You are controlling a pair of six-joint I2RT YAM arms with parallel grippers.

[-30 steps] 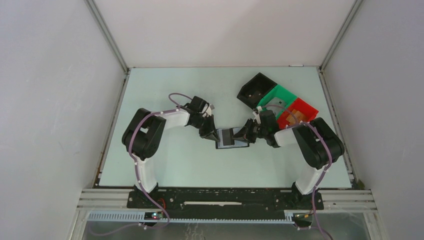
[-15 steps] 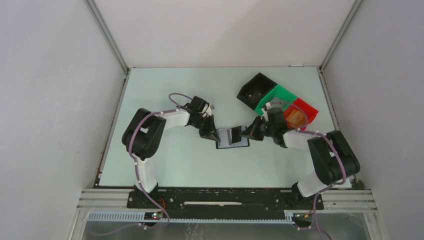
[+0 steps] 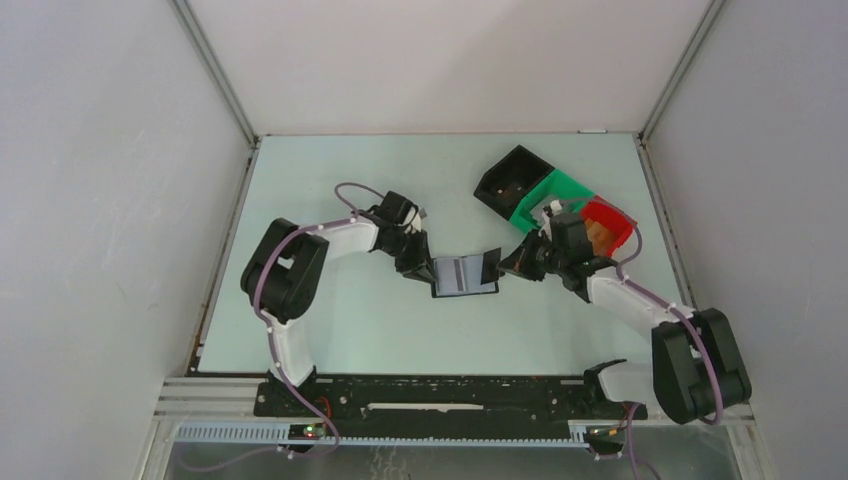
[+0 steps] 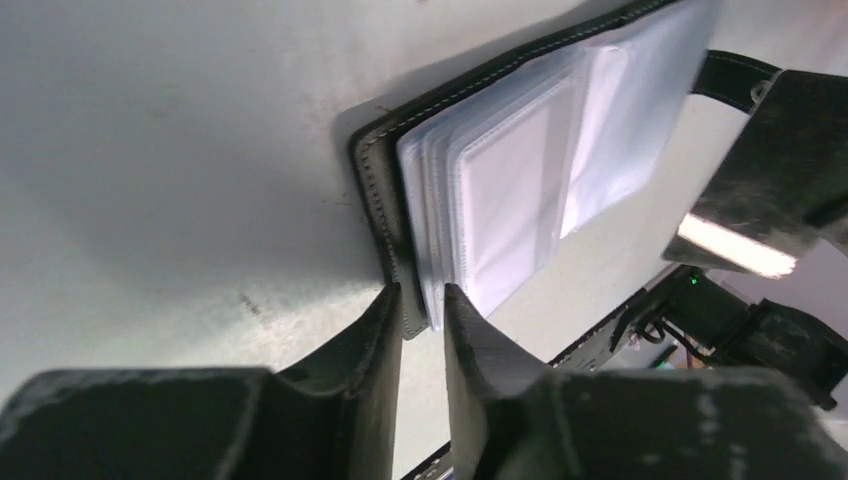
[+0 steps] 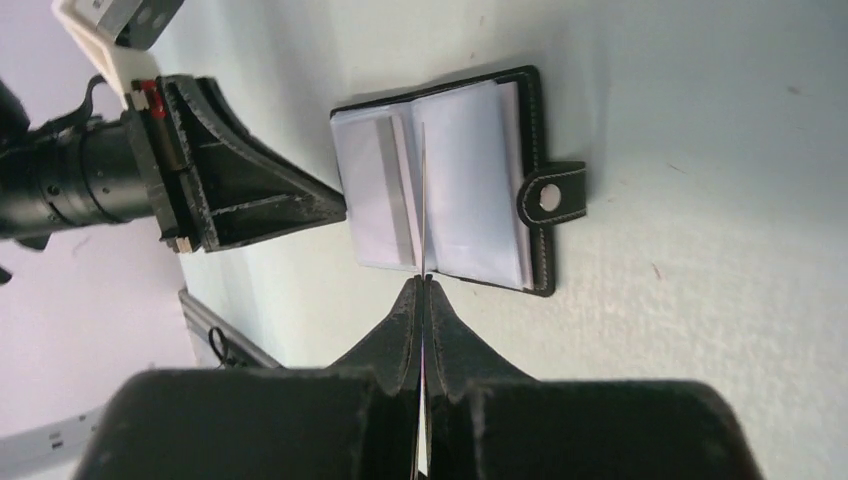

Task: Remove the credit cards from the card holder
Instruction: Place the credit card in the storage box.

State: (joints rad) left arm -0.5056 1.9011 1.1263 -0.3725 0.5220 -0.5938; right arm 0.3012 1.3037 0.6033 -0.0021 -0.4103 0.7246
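One credit card (image 3: 485,265) stands on edge over the open card holder (image 3: 462,278), which lies flat near the middle of the worktop (image 3: 330,170). The right pincer (image 5: 423,288) is clamped tight on that card. The left pincer (image 4: 421,305) pinches the holder's left cover edge between nearly closed fingers.

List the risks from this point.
1. The right gripper pinches a thin leaf seen edge-on; if it is a sleeve, not a card, pulling could tear it.
2. The left gripper clamps only one edge of the card holder; a hard pull may drag it free.
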